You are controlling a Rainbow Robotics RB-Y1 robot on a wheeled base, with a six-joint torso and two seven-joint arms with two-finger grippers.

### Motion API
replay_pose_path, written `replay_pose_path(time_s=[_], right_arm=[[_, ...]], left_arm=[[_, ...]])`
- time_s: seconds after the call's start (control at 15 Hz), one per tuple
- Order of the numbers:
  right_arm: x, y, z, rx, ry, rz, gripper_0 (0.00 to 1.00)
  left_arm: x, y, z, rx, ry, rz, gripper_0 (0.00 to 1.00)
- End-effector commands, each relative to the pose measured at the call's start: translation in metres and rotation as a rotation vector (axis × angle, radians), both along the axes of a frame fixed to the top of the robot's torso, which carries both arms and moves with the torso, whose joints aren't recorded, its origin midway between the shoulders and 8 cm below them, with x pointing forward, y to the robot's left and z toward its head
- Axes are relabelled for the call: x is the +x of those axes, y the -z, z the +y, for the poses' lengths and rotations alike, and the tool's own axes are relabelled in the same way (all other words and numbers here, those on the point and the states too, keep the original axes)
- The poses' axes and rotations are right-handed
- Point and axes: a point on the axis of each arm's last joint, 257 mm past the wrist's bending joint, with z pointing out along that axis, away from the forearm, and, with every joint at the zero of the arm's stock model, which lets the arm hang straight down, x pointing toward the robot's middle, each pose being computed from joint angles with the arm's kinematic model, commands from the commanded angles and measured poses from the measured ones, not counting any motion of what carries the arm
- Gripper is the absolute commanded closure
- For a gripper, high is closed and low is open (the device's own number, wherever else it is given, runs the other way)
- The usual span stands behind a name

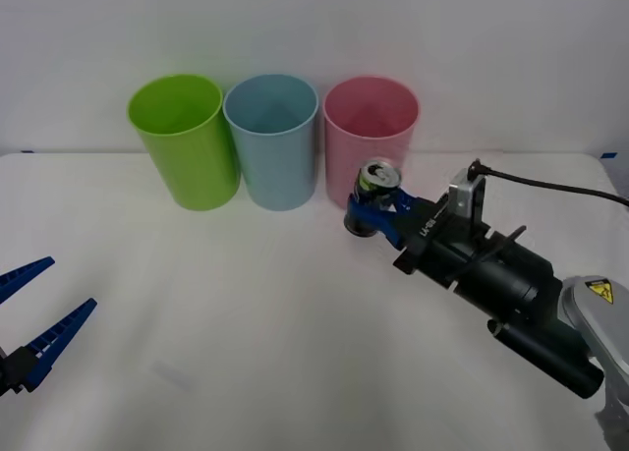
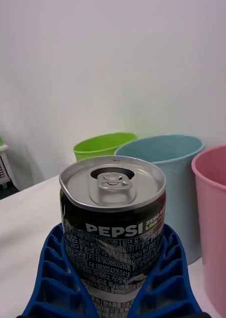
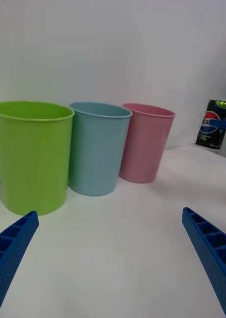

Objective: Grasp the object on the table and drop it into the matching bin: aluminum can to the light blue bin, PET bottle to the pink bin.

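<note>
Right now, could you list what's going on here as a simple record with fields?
Can: Pepsi aluminum can, upright, in front of the pink bin
Right end effector: blue fingers closed around the can
Left end effector: open, idle at the table's near left
Bins, left to right: lime green bin, light blue bin, pink
Table: white

Pink bin [image 1: 371,137] stands just behind the can [image 1: 376,181]; table [image 1: 246,323] in front lies open.

Right gripper [image 2: 113,293] jaws clamp upright aluminum can [image 2: 113,218], pull-tab up; lime green bin [image 2: 100,145], light blue bin [image 2: 172,169], pink bin [image 2: 217,213] behind.
</note>
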Motion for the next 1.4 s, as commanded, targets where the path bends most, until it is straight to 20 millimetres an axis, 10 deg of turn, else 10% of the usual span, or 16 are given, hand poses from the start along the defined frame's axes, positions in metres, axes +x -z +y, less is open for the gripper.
replay_pose_path(time_s=[0.07,0.67,1.4], right_arm=[[-0.006,-0.02,-0.004,-0.007,-0.009,-0.04,1.0],[0.039,-0.102,0.032,-0.032,-0.087,-0.116,1.0],[0.128,-0.122,0.109,-0.051,0.03,-0.1,1.0]], left_arm=[[0.0,0.0,0.0,0.0,0.0,0.0,0.0],[0.0,0.0,0.0,0.0,0.0,0.0,0.0],[0.0,0.0,0.0,0.0,0.0,0.0,0.0]])
